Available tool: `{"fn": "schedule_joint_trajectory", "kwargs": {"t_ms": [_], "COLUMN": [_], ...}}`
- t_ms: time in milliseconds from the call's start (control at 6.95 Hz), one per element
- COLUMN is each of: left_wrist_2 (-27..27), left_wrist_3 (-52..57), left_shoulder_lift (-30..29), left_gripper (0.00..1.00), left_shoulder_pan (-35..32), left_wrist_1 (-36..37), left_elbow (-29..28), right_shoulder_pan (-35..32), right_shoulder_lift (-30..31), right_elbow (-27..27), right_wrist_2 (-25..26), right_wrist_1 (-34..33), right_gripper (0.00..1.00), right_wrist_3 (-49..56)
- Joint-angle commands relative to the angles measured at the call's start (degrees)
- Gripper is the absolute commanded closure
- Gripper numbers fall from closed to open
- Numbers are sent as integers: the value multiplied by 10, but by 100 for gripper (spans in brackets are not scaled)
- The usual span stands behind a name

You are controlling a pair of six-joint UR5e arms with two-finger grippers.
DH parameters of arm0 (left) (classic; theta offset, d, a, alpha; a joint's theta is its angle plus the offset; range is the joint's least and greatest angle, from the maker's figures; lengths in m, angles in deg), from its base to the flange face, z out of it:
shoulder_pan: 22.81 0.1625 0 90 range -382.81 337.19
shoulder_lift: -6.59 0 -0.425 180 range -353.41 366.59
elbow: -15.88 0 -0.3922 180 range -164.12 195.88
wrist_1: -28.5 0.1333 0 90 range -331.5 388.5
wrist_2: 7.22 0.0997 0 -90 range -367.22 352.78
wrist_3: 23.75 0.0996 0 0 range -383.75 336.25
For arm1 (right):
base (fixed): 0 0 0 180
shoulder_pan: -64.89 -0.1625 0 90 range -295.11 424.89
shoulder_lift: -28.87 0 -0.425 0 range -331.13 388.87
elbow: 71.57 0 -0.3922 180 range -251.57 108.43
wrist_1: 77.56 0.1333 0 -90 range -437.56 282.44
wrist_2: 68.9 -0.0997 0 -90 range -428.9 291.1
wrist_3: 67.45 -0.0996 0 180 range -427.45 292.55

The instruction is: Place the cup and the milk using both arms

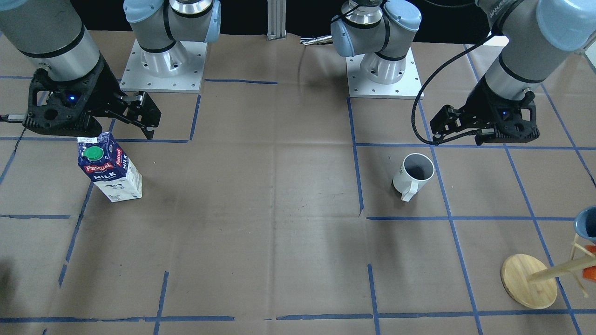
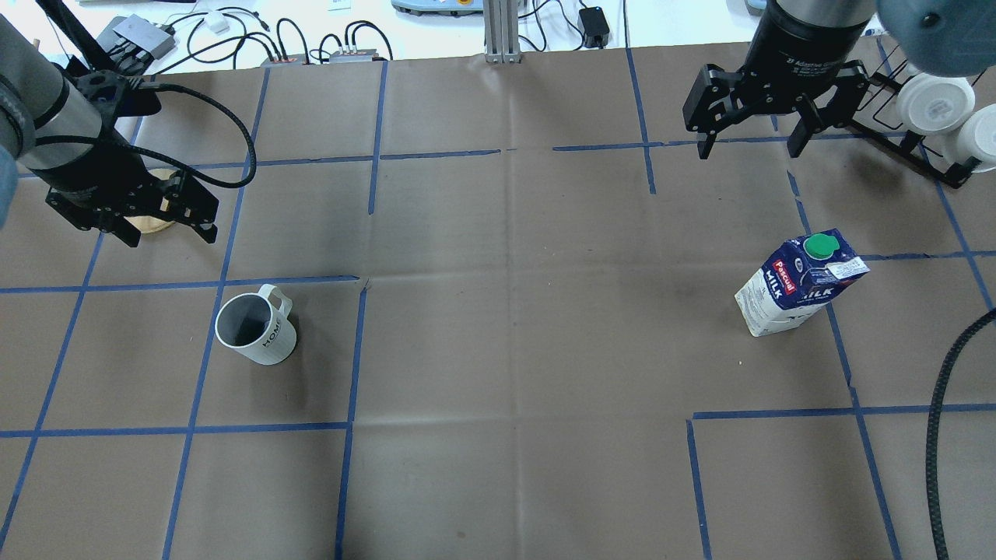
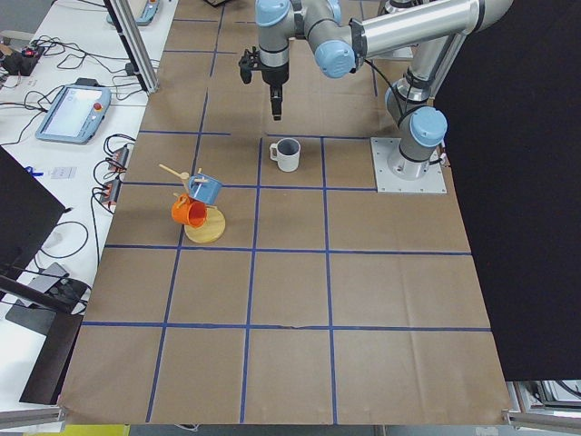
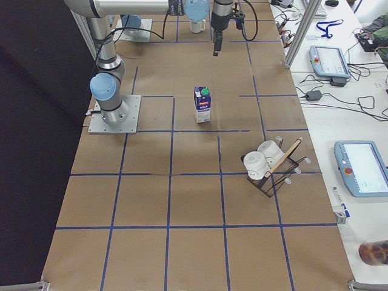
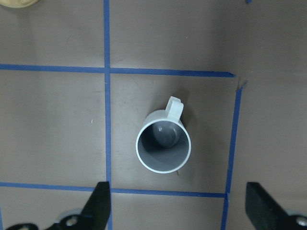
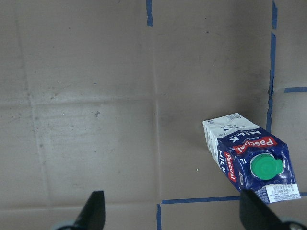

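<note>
Jaws spread; cup (image 5: 163, 146) centred below left jaws, milk (image 6: 249, 160) off-centre below right jaws.

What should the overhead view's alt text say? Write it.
A white cup stands upright on the left of the brown table and a milk carton on the right, neither held. The left claw and right claw hang open beyond them.

Bench (image 2: 498, 350) covered edge to edge in creased brown paper, gridded with blue tape (image 2: 354, 358). Aluminium post (image 2: 500, 31) at the middle of one long edge. Beyond that edge, white desk (image 4: 370, 227) strewn with cables (image 2: 233, 39) and teach pendants (image 4: 362, 170). Black panel (image 3: 517, 182) along the opposite edge. Lit evenly, with faint shadows.
</note>
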Motion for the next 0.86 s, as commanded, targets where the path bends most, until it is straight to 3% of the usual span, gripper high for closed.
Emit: {"fn": "schedule_joint_trajectory", "kwargs": {"t_ms": [0, 720], "left_wrist_2": [0, 0], "left_wrist_3": [34, 44], "left_shoulder_lift": [-22, -89], "left_gripper": [0, 1], "left_shoulder_pan": [16, 37], "left_wrist_1": [21, 120], "left_elbow": [35, 79], "right_shoulder_pan": [0, 0], "right_shoulder_lift": [0, 0], "right_elbow": [0, 0], "right_wrist_2": [0, 0], "right_wrist_1": [0, 0], "right_gripper": [0, 0], "right_wrist_3": [0, 1]}}
